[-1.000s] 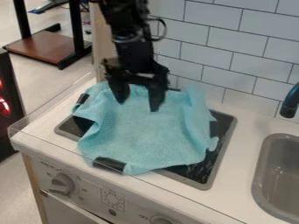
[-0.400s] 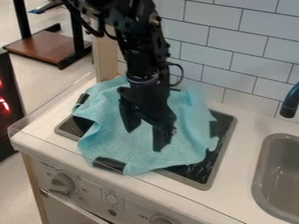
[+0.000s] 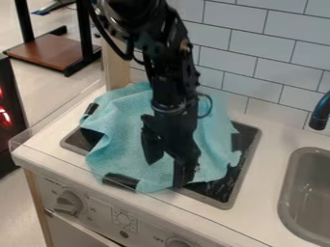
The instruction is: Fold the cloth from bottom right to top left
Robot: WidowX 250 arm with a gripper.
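The black gripper (image 3: 166, 174) hangs over the front right part of the cloth, its two fingers apart with nothing between them but cloth below. One fingertip is near the cloth's front edge, the other farther back and left; whether either touches the cloth I cannot tell. The light blue cloth (image 3: 122, 140) lies rumpled and spread over the dark stove top, with raised folds at its left and right sides. The arm hides its middle.
The dark stove top (image 3: 222, 190) shows at the cloth's right and left. White counter (image 3: 258, 169) runs around it, with a grey sink (image 3: 312, 193) and dark faucet (image 3: 320, 113) at right. A tiled wall stands behind, and knobs line the front.
The gripper has moved toward the front and a little right, from above the cloth's back part to near its front edge. The cloth looks the same where visible.
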